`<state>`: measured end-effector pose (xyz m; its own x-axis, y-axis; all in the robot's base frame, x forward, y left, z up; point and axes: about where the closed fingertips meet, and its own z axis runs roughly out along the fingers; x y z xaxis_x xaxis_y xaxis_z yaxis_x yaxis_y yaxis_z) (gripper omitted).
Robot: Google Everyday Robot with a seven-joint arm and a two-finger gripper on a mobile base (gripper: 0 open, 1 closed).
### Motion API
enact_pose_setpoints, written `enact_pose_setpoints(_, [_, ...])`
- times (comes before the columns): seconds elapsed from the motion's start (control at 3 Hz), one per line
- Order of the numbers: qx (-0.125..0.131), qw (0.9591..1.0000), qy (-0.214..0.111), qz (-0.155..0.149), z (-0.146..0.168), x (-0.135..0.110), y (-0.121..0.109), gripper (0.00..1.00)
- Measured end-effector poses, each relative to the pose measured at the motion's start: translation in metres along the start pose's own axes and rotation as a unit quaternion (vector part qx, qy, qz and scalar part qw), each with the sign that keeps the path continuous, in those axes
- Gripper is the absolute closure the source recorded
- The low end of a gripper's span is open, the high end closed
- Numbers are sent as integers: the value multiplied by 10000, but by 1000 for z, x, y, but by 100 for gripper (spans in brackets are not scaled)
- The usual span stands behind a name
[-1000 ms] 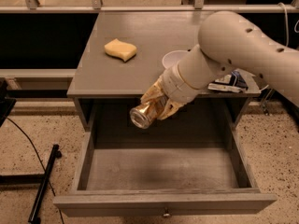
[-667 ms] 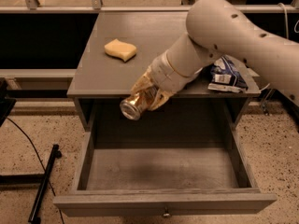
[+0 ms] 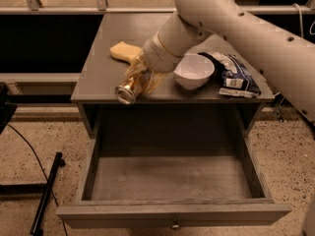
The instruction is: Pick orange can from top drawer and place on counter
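My gripper [image 3: 138, 80] is shut on the orange can [image 3: 129, 89], which lies tilted on its side with its silver end facing the camera. The can hangs over the front left part of the counter [image 3: 98, 77], close to its front edge. The top drawer [image 3: 172, 181] is pulled wide open below, with nothing showing inside it, and its small round knob [image 3: 174, 225] shows on the front panel. My white arm reaches in from the upper right.
A yellow sponge [image 3: 123, 51] lies on the counter just behind the gripper. A white bowl [image 3: 194, 70] and a dark chip bag [image 3: 231, 73] sit to the right. A black stand leg [image 3: 47, 193] lies on the speckled floor at left.
The gripper has carried the can up and back from above the open drawer to over the counter's front left edge. The arm has swung left, uncovering the bowl and bag.
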<state>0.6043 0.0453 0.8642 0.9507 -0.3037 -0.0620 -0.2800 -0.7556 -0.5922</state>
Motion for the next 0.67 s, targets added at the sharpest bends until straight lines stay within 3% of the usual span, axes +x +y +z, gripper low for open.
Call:
enact_pose_setpoints(0.33, [-81, 9999, -38, -142, 2, 22, -17, 100])
enact_pose_setpoints(0.67, [-342, 9993, -84, -106, 9, 42, -19, 100])
